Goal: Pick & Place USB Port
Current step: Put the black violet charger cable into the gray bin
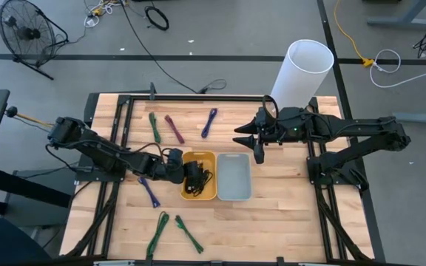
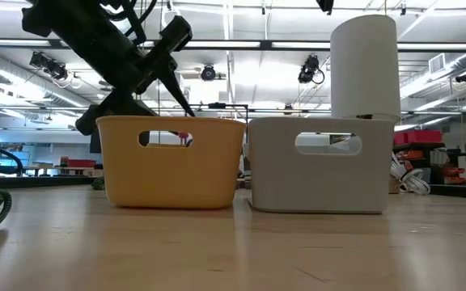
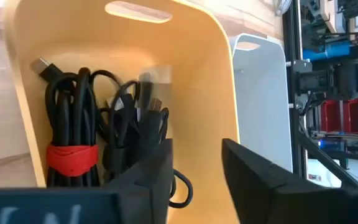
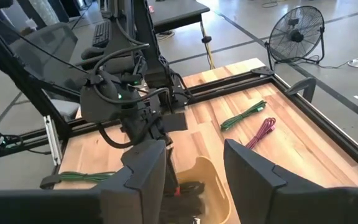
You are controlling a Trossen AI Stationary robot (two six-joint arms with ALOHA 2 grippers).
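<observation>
Black USB cables [image 3: 114,140]: bundled in the yellow bin [image 1: 199,176], one coil bound with a red tie [image 3: 71,157] — they lie against the bin's floor.
Left gripper [image 1: 195,177]: over the yellow bin, fingers spread, nothing between them; its tips hang just above the bundles.
Step in hand: judged a release into the yellow bin — the drop looks done.
Loose cables: a blue cable [image 1: 149,191] just beside the yellow bin, green cables [image 1: 174,228] nearer the surface's front edge, a green, a maroon and a purple one [image 1: 209,122] beyond the bin.
Grey bin [image 1: 234,176]: touching the yellow bin's side.
Right gripper [image 1: 258,144]: hovers just past the grey bin, fingers spread, idle.
Next move: lift clear of the yellow bin, then close on the nearest loose cable.
</observation>
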